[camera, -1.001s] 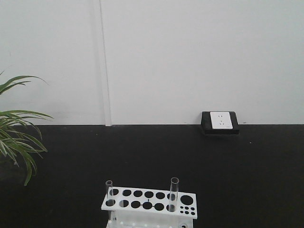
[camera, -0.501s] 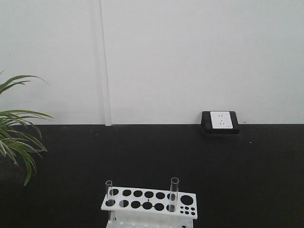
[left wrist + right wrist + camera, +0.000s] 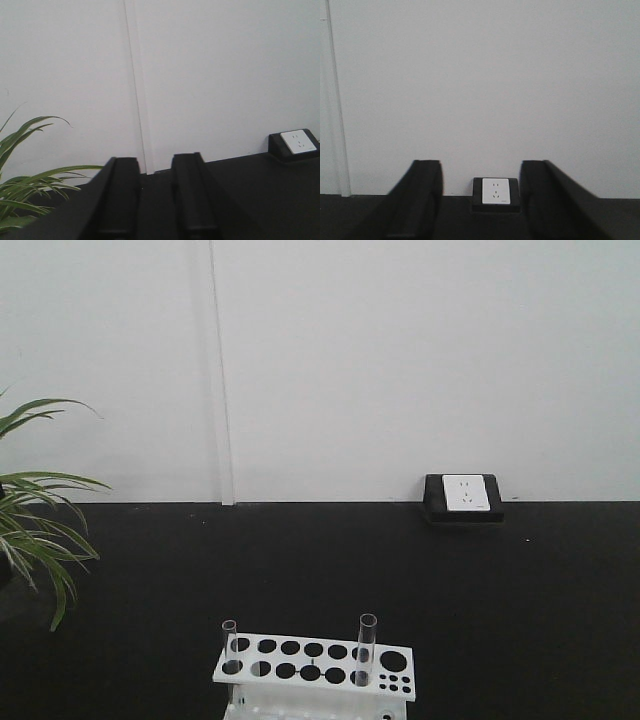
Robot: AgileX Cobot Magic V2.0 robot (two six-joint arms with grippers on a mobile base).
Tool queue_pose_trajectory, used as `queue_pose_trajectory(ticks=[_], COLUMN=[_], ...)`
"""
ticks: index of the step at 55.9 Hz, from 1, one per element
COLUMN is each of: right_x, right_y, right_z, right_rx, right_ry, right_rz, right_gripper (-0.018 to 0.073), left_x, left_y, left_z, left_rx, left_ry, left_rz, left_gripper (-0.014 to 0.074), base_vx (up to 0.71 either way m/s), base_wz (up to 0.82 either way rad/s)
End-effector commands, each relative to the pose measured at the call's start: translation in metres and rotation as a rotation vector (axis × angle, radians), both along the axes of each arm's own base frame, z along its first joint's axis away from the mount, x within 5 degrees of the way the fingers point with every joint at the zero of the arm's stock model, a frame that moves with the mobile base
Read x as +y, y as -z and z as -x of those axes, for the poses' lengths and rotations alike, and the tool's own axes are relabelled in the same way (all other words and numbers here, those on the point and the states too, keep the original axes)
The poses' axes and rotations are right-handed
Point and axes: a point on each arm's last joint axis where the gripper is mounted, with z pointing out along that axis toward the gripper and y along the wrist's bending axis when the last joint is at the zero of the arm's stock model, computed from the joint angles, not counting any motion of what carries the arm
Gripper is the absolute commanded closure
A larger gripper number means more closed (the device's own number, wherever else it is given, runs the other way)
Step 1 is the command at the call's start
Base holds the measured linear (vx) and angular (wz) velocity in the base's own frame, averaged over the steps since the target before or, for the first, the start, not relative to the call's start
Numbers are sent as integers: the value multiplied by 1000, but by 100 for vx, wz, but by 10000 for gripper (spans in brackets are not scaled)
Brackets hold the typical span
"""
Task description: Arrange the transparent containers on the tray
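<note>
White wall behind, black tabletop below, both grippers holding nothing.

White wall [image 3: 400,360] fills your front view above the black tabletop [image 3: 300,560]; at the bottom edge, slim clear glass test tubes [image 3: 229,648] stand upright in a white holed plastic rack [image 3: 300,660], one at its left end and the other tube [image 3: 365,650] toward its right end. Neither wrist view catches the tubes, so you cannot place them relative to either gripper. From the left wrist, your left gripper [image 3: 154,165] has its black fingers a narrow gap apart with nothing between them, a green long-leaved plant [image 3: 30,185] lies to its left, and a black socket box [image 3: 295,146] with a white outlet is off to its right. From the right wrist, your right gripper [image 3: 481,170] is spread wide with nothing in its grasp, and the socket box sits straight ahead between its fingers.
</note>
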Motion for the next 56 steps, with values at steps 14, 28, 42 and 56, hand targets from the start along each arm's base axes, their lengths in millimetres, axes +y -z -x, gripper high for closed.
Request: queue_pose_trajectory(ticks=[14, 28, 42, 56], right_x=[0, 0, 0, 2], right_y=[-24, -19, 14, 43], right_z=[5, 4, 3, 7], right_rx=[-157, -144, -70, -97], right_ry=[0, -12, -12, -29], right_rz=[-3, -52, -50, -12], right_gripper=[-167, -101, -13, 18], left_x=[1, 1, -2, -9], left_y=[-23, -24, 25, 94], left_z=[3, 4, 5, 25], left_rx=[-140, -156, -63, -55], left_ry=[-4, 2, 25, 141], left_rz=[35, 88, -9, 45], left_gripper=[-3, 36, 88, 135], base_vx=[0, 0, 0, 0], base_wz=[0, 0, 0, 0])
